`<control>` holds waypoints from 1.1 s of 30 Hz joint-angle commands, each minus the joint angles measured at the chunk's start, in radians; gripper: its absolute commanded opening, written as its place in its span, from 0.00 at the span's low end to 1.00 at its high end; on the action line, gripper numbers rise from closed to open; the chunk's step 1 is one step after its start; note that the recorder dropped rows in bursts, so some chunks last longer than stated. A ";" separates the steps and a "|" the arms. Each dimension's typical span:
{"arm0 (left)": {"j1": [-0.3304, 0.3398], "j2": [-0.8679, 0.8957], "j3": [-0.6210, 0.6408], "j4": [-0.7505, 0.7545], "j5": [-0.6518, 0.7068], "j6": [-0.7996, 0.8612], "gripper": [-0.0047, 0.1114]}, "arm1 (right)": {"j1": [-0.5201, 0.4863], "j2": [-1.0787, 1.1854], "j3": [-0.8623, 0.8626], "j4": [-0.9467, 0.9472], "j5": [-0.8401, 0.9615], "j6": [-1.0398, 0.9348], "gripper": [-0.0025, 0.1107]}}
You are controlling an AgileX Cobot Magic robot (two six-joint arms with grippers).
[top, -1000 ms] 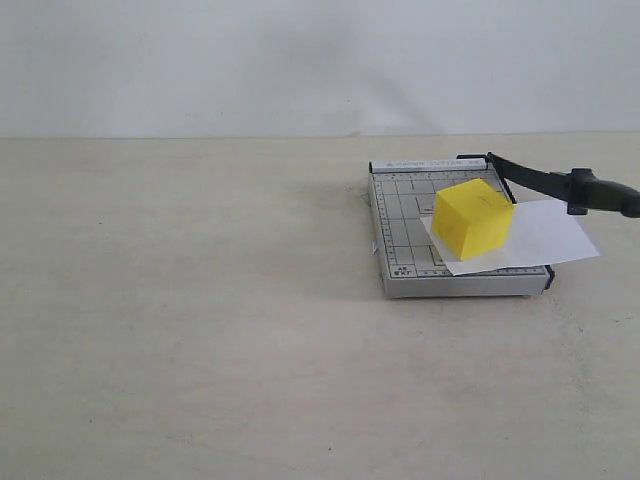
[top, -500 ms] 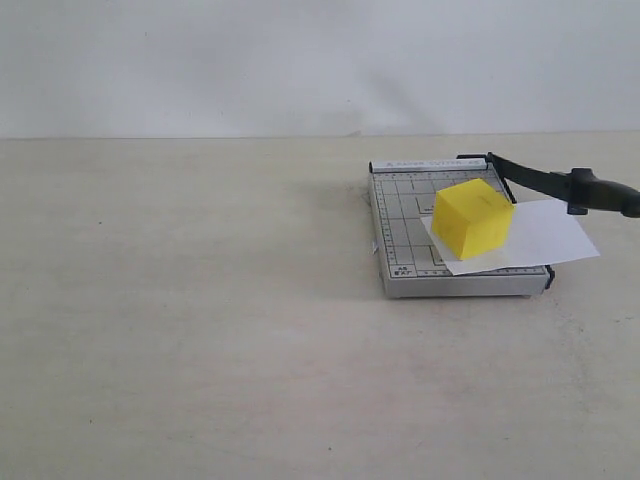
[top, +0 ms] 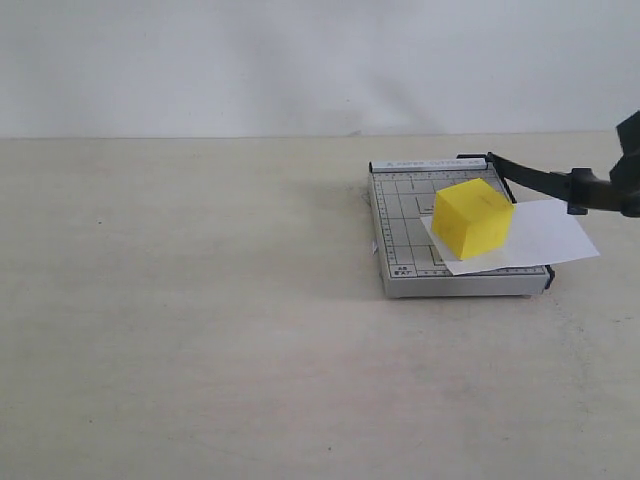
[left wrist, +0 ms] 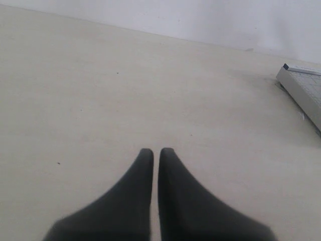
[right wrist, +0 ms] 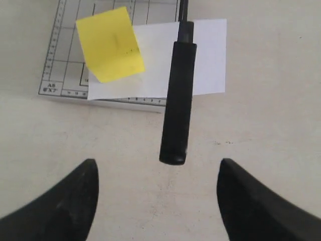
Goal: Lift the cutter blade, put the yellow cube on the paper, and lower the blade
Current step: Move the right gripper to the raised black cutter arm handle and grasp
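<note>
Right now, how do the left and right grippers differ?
The left gripper has its fingers shut together; the right gripper has its fingers spread wide. The left gripper faces the table beside the cutter base; the right gripper faces the cutter blade handle, not touching it. Both are dark and hold nothing.

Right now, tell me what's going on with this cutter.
The yellow cube sits on the paper, which lies on the grey cutter base. The cutter blade is raised, its free end sticking out past the base. The right gripper is open and hangs just off that end, touching nothing. The left gripper is shut and empty, away from the cutter.
</note>
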 commanded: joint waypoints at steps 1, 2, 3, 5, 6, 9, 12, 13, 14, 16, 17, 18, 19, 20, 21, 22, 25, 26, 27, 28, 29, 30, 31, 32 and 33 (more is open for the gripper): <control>-0.009 -0.003 0.003 -0.008 0.005 0.005 0.08 | 0.002 0.114 -0.098 -0.019 0.094 -0.051 0.58; -0.009 -0.003 0.003 -0.008 0.005 0.005 0.08 | 0.002 0.148 -0.121 -0.020 0.097 -0.056 0.58; -0.009 -0.003 0.003 -0.008 0.003 0.005 0.08 | 0.002 0.158 -0.127 -0.021 0.095 -0.064 0.58; -0.009 -0.003 0.003 -0.008 0.003 0.005 0.08 | 0.002 0.187 -0.129 -0.026 0.074 -0.071 0.58; -0.009 -0.003 0.003 -0.008 0.003 0.005 0.08 | 0.002 0.207 -0.129 -0.033 0.070 -0.071 0.58; -0.009 -0.003 0.003 -0.008 0.003 0.005 0.08 | 0.002 0.234 -0.129 -0.038 0.054 -0.073 0.58; -0.009 -0.003 0.003 -0.008 0.003 0.005 0.08 | 0.002 0.241 -0.129 -0.040 0.020 -0.078 0.52; -0.009 -0.003 0.003 -0.008 0.003 0.005 0.08 | 0.002 0.241 -0.129 -0.040 0.017 -0.078 0.43; -0.009 -0.003 0.003 -0.008 0.003 0.005 0.08 | 0.002 0.241 -0.125 -0.040 0.007 -0.078 0.36; -0.009 -0.003 0.003 -0.008 0.003 0.005 0.08 | 0.002 0.247 -0.125 -0.037 0.009 -0.078 0.26; -0.009 -0.003 0.003 -0.008 0.003 0.005 0.08 | 0.002 0.255 -0.125 -0.035 0.014 -0.078 0.26; -0.009 -0.003 0.003 -0.008 0.003 0.005 0.08 | 0.002 0.262 -0.125 -0.035 0.013 -0.078 0.26; -0.009 -0.003 0.003 -0.008 0.003 0.005 0.08 | 0.002 0.271 -0.125 -0.035 0.015 -0.084 0.27; -0.009 -0.003 0.003 -0.008 0.003 0.005 0.08 | 0.002 0.278 -0.125 -0.033 0.015 -0.097 0.32; -0.009 -0.003 0.003 -0.008 0.003 0.005 0.08 | 0.002 0.284 -0.125 -0.033 0.015 -0.102 0.37; -0.009 -0.003 0.003 -0.008 0.003 0.005 0.08 | 0.002 0.293 -0.125 -0.033 0.013 -0.102 0.48; -0.009 -0.003 0.003 -0.008 0.000 0.005 0.08 | 0.002 0.301 -0.125 -0.033 -0.007 -0.105 0.47; -0.009 -0.003 0.003 -0.008 0.000 0.005 0.08 | 0.002 0.301 -0.125 -0.033 -0.017 -0.107 0.37; -0.009 -0.003 0.003 -0.008 0.000 0.005 0.08 | 0.002 0.301 -0.125 -0.033 -0.019 -0.110 0.32; -0.009 -0.003 0.003 -0.008 0.000 0.005 0.08 | 0.002 0.303 -0.125 -0.033 -0.023 -0.114 0.23; -0.009 -0.003 0.003 -0.008 0.000 0.005 0.08 | 0.002 0.305 -0.125 -0.033 -0.023 -0.114 0.21; -0.009 -0.003 0.003 -0.008 0.000 0.005 0.08 | 0.002 0.308 -0.125 -0.031 -0.023 -0.114 0.20; -0.009 -0.003 0.003 -0.008 0.000 0.005 0.08 | 0.002 0.315 -0.125 -0.029 -0.023 -0.114 0.20; -0.009 -0.003 0.003 -0.008 0.000 0.005 0.08 | 0.002 0.319 -0.125 -0.024 -0.023 -0.114 0.20; -0.009 -0.003 0.003 -0.008 0.000 0.005 0.08 | 0.002 0.326 -0.125 -0.022 -0.023 -0.114 0.20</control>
